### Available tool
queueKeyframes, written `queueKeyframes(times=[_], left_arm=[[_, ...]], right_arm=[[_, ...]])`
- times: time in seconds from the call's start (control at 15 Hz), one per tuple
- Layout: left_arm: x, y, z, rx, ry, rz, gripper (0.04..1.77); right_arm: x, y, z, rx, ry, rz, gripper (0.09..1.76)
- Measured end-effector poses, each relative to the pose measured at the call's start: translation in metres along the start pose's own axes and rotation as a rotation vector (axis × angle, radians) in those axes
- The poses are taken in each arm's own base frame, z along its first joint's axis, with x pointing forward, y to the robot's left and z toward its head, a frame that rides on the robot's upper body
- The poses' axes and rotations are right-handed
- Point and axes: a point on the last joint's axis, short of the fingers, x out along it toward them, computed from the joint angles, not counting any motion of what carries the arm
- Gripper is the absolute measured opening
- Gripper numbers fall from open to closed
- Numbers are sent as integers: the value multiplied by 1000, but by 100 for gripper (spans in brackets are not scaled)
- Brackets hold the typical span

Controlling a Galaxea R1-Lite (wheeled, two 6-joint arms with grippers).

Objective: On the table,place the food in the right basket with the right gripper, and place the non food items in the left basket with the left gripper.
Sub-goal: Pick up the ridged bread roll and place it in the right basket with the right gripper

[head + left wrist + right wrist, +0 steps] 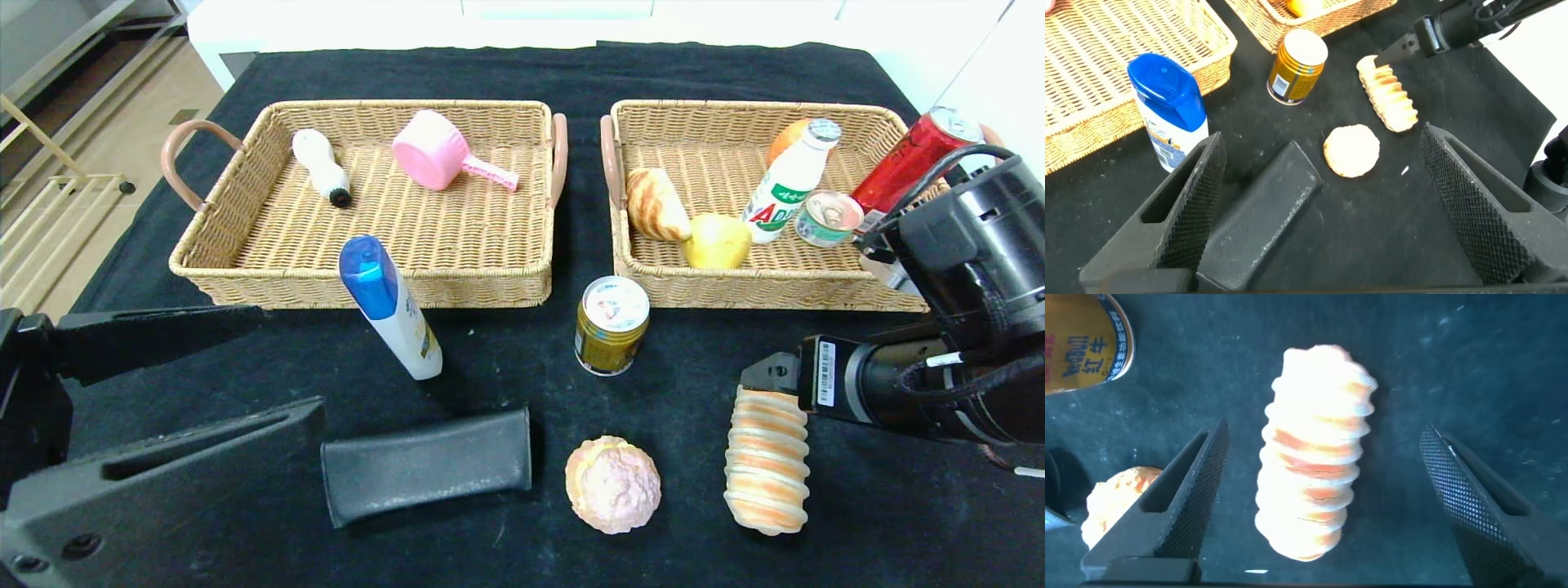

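A ridged bread roll [766,461] lies on the black table at the front right. My right gripper [763,384] hovers just above its far end, open, with the roll [1315,482] between the fingers, not touching. My left gripper [286,363] is open and empty at the front left, beside a black case [424,465]. In the left wrist view the case [1261,212] lies close to one finger [1200,188]. A round pastry [612,483], a gold can [611,327] and a white bottle with a blue cap [392,306] also stand on the table.
The left basket [359,286] holds a white brush bottle [322,167] and a pink scoop [437,159]. The right basket [759,290] holds a bread [655,206], a yellow fruit [717,241], a milk bottle [788,184], an orange, a small tin and a red can [910,159].
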Motion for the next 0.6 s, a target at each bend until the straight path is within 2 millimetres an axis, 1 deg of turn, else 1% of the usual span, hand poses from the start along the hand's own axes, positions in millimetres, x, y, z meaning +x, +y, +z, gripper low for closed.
queueKeyframes(times=[0.4, 0.6], left_arm=[[0, 0, 0, 0, -1, 0, 172], [0, 0, 0, 0, -1, 0, 172]], right_arm=[[24, 3, -5, 17, 54, -50, 170], [30, 5, -10, 6, 75, -64, 171]])
